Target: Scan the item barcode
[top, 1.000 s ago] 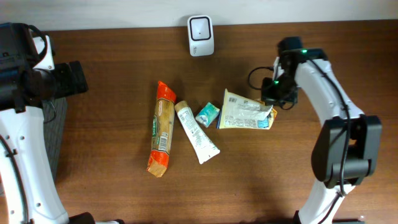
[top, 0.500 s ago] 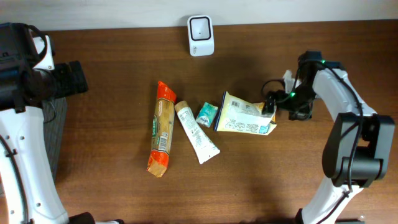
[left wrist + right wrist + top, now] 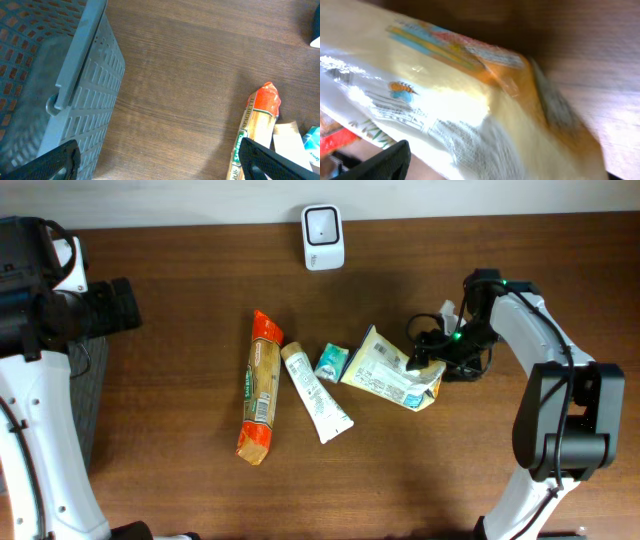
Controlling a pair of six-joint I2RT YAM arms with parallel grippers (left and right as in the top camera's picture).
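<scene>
The scanner [image 3: 322,235] is a small white box at the table's back edge. A yellow pouch [image 3: 385,368] lies tilted right of centre, printed side up. My right gripper [image 3: 424,360] is low at the pouch's right end. In the right wrist view the pouch [image 3: 470,100] fills the space between the jaws, blurred. One black finger [image 3: 382,162] shows at lower left and the other is hidden, so the jaws stand wide. My left gripper [image 3: 105,308] hangs open at the far left, its jaws [image 3: 160,167] empty over bare wood.
A long orange-brown packet [image 3: 260,385], a white tube [image 3: 316,394] and a small teal packet [image 3: 333,363] lie left of the pouch. A grey mesh basket [image 3: 75,80] stands at the table's left edge under my left arm.
My right gripper went from shut to wide, swung out to the right, then came back low at the pouch's right end. The pouch has turned, its right end sliding toward the front.
</scene>
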